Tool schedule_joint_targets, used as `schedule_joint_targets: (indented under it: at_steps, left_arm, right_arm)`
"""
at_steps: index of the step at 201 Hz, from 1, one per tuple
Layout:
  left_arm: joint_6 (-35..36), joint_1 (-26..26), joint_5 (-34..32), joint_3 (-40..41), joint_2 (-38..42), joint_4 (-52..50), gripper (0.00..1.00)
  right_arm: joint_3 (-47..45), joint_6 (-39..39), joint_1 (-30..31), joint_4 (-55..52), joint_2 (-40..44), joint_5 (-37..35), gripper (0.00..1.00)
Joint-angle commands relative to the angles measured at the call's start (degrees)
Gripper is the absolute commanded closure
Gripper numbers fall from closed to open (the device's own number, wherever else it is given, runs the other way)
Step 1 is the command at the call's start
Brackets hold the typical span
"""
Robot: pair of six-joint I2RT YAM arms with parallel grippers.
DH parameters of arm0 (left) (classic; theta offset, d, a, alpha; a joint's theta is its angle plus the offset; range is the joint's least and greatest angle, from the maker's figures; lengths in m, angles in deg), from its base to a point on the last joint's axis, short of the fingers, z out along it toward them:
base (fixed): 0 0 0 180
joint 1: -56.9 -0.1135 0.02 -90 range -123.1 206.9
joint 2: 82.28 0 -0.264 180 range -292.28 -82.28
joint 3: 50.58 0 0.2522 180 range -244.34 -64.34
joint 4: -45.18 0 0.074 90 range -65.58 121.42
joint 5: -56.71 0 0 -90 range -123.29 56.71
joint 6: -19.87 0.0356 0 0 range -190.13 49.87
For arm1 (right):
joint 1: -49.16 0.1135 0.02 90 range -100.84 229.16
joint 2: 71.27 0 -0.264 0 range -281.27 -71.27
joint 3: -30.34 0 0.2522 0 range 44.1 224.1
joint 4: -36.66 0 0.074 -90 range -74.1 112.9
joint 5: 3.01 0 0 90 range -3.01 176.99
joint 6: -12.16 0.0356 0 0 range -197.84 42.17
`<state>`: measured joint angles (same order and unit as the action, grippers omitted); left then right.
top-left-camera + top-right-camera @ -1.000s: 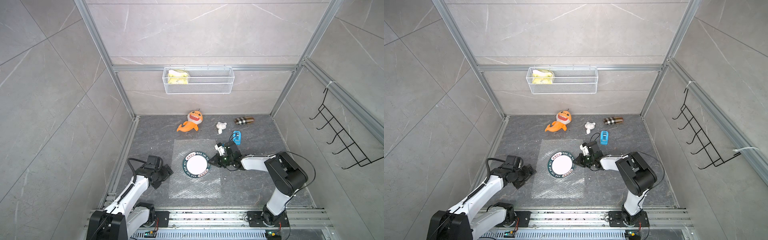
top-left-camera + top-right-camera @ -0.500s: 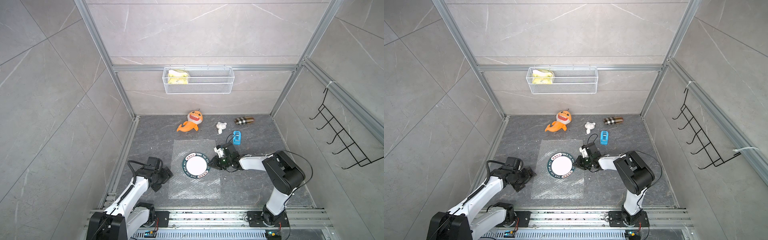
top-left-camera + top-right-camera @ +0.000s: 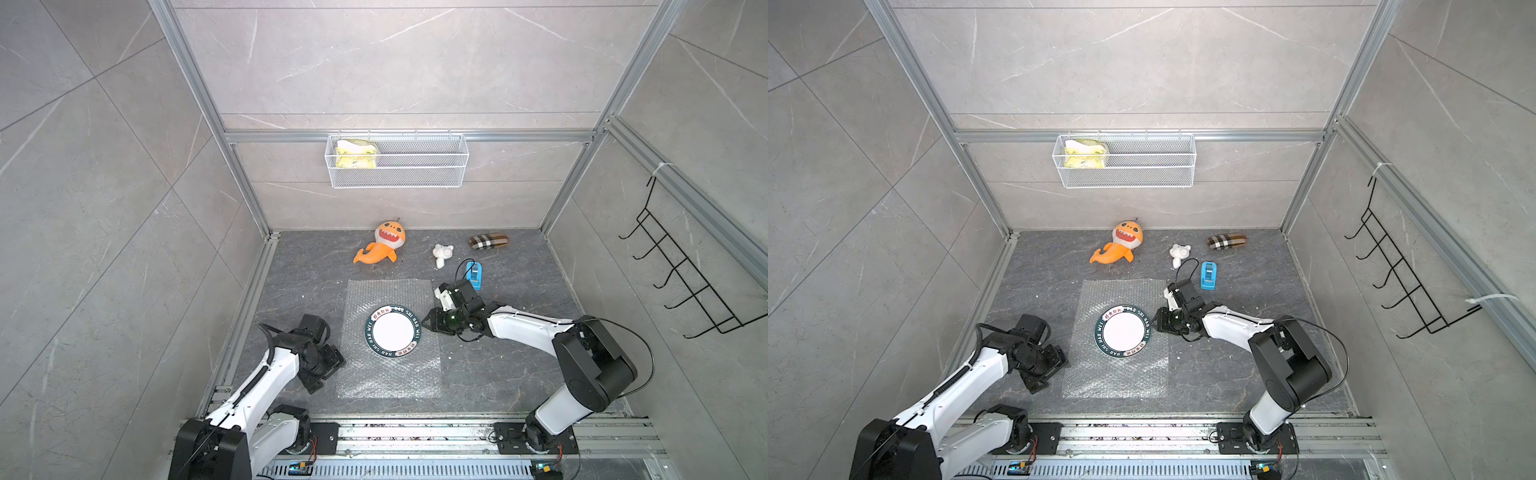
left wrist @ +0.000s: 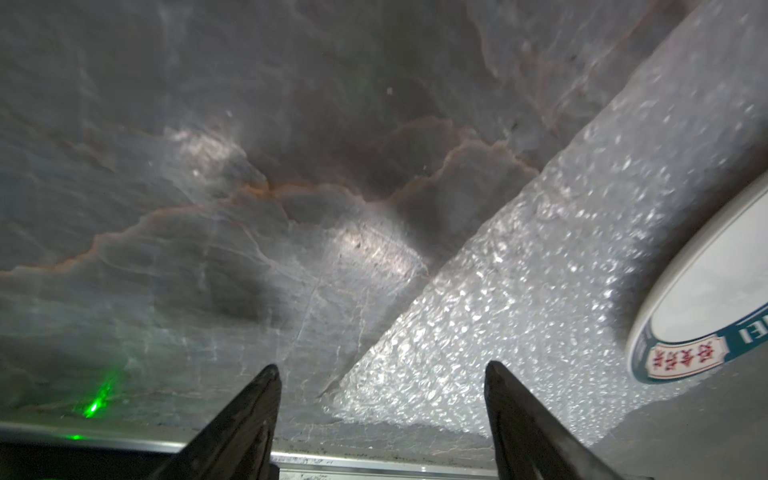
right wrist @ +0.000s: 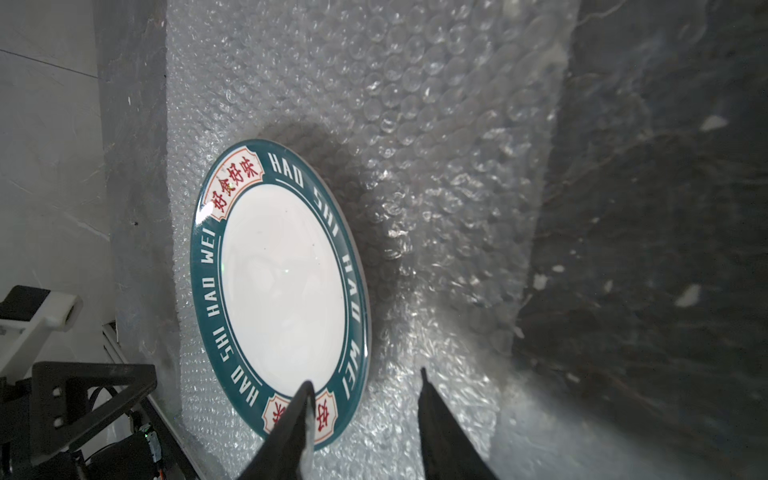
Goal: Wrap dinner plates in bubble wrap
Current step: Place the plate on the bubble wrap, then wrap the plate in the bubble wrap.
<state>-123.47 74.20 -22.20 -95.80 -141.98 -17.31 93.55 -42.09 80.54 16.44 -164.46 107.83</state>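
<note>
- The right gripper (image 5: pixel 365 376) stands with its jaws partly apart and holds nothing. One fingertip (image 5: pixel 297 409) overlaps the rim band of the dinner plate (image 3: pixel 392 330); the other is over the bubble wrap (image 3: pixel 390 376).
- The left gripper (image 4: pixel 380 365) is wide and empty, low over the counter (image 3: pixel 498 374). The side edge of the sheet lies just ahead of its jaws.
- In both top views the plate lies flat and face up on the sheet, just below frame centre. More bare film shows toward the bottom of the frame than toward the top.
- Judged step: the plate is placed and the first fold is due.
- Draw the right gripper clear of the rim before lifting it, so the plate is not dragged.
- Pinch the film alone at its edge, with a shallow bite.
- Carry the edge up and over the plate in an arc. The film probably springs back, so pin it with the other gripper.
- Risk: a sideways pull on the sheet may slide the plate off centre.
</note>
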Motion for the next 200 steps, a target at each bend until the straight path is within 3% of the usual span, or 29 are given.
schedule_joint_targets:
  at_steps: [1,28,68,127,172,200]
  left_arm:
    - [-5.39,3.90,0.59,1.23,0.94,-5.01,0.22]
    - [-8.82,6.72,1.32,4.18,1.12,-2.15,0.23]
    - [-8.88,8.49,0.65,3.87,-4.24,2.49,0.33]
    - [-8.71,8.76,2.28,2.18,-9.82,8.77,0.59]
    - [-8.61,8.72,3.38,0.67,-11.00,10.22,0.93]
    - [-7.60,8.73,3.40,-3.98,-10.70,8.51,1.00]
  right_arm:
    - [0.93,-0.77,0.00,-2.42,1.91,-1.90,0.58]
    - [0.73,-0.32,0.00,-1.96,2.22,-2.12,0.58]
    - [1.10,-0.52,0.00,-2.33,2.53,-2.04,0.58]
    - [0.78,-1.31,0.00,-3.92,4.57,-2.93,0.58]
    - [0.65,-1.95,-0.02,-4.85,5.27,-3.17,0.58]
    - [0.89,-2.78,-0.02,-6.21,6.12,-3.65,0.58]
